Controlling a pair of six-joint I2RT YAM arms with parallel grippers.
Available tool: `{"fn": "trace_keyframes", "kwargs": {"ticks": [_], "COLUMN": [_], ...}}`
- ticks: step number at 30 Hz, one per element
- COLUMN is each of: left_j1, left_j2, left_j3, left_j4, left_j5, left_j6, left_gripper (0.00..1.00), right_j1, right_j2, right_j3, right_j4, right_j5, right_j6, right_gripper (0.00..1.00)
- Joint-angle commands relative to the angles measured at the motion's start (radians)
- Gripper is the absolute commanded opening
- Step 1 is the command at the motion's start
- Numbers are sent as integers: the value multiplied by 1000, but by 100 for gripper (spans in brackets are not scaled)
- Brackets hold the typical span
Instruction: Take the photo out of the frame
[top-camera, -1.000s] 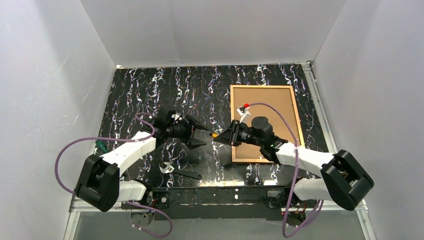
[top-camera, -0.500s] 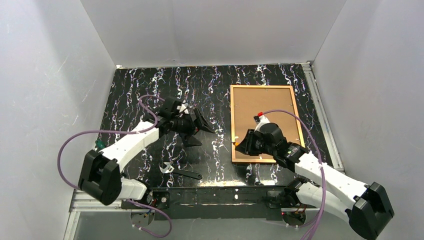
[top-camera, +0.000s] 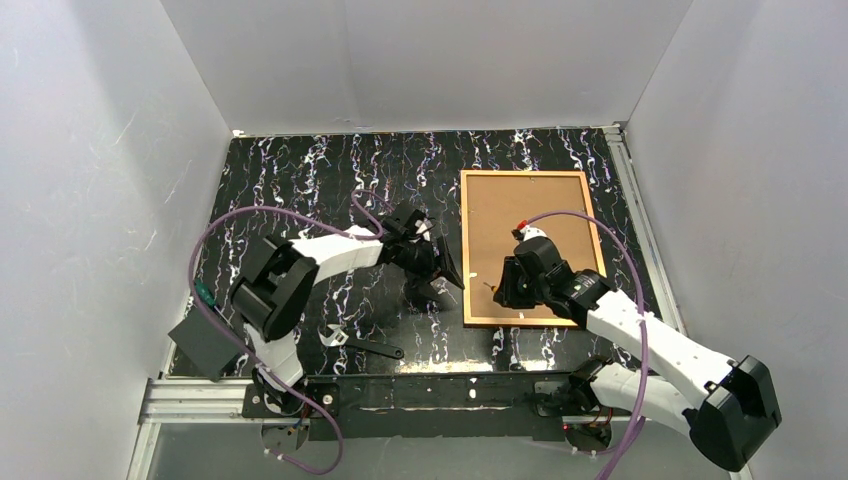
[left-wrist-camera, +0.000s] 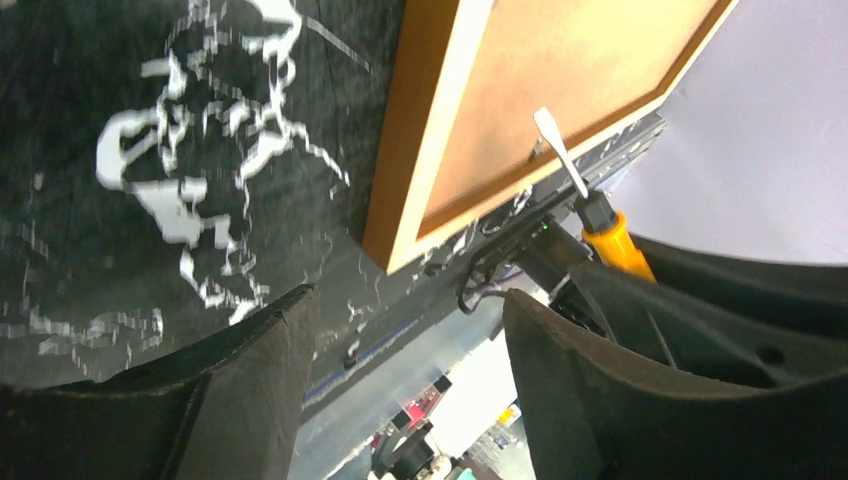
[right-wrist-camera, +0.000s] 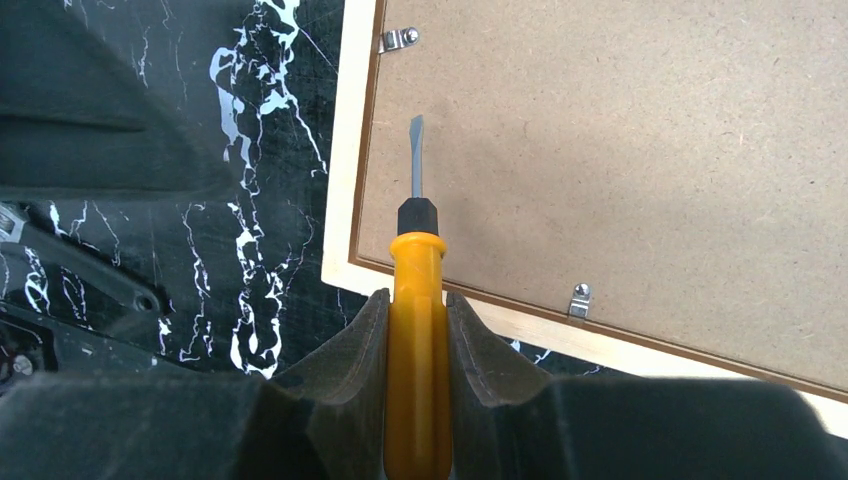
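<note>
Had my right gripper (right-wrist-camera: 415, 305) clamped on the screwdriver (right-wrist-camera: 415, 255) over the face-down photo (right-wrist-camera: 620, 150). Left gripper (left-wrist-camera: 400, 310) gaped empty beside the frame (left-wrist-camera: 420, 130).

1. The worktop (top-camera: 300, 180) is patterned black with white veining.
2. The frame (left-wrist-camera: 422, 120) is coloured orange-brown; the photo (right-wrist-camera: 620, 150) within it is shown as plain tan board.
3. Over the frame, the screwdriver (right-wrist-camera: 417, 290) is handled in yellow-orange, collared black.

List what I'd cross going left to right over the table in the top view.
wrench → left gripper → frame. The right gripper and its screwdriver overlap the frame, so they are left out.
</note>
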Motion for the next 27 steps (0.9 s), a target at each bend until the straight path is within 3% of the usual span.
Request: {"fn": "trace_keyframes", "kwargs": {"ticks": [1,9,16,27], "left_j1": [-19,-64,-89,-92], "left_j2": [77,149,186,205], "left_j3": [53,23,72,69], "left_j4": [-13,40,-52,-142], "left_j5": [-8,-28,-74,-125], "left_j6": [-18,-50,0,8], "left_gripper": [62,48,53,46], "right_j1": [-12,-22,-37,-73], "right_j2": [31,79,125,248], "right_j3": [14,5,44,170], "right_j4": [61,155,153,74], "right_j5": [-15,-80,-75,-112], "right_j6": [-30,-27,-48,-118], "right_gripper": [1,1,1,1]}}
